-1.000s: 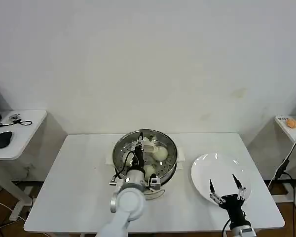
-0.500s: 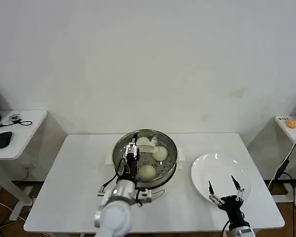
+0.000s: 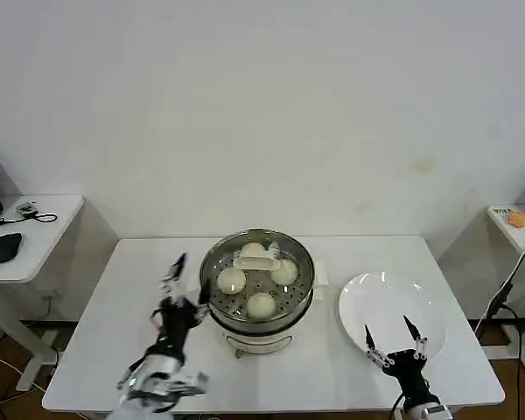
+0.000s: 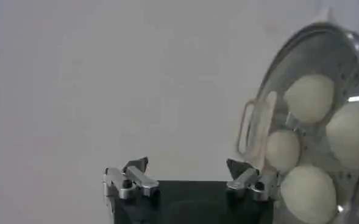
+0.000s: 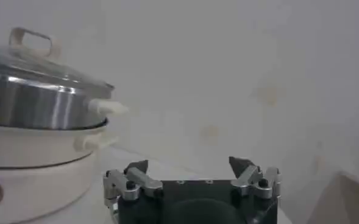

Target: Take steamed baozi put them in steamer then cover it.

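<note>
My left gripper hangs over the white table just left of the steamer, its fingers spread wide and holding nothing. The steamer stands mid-table with the cover seated on its rim, and four steamed baozi show through the glass on the tray. My right gripper, also spread and empty, hovers at the near edge of the white plate on the right.
</note>
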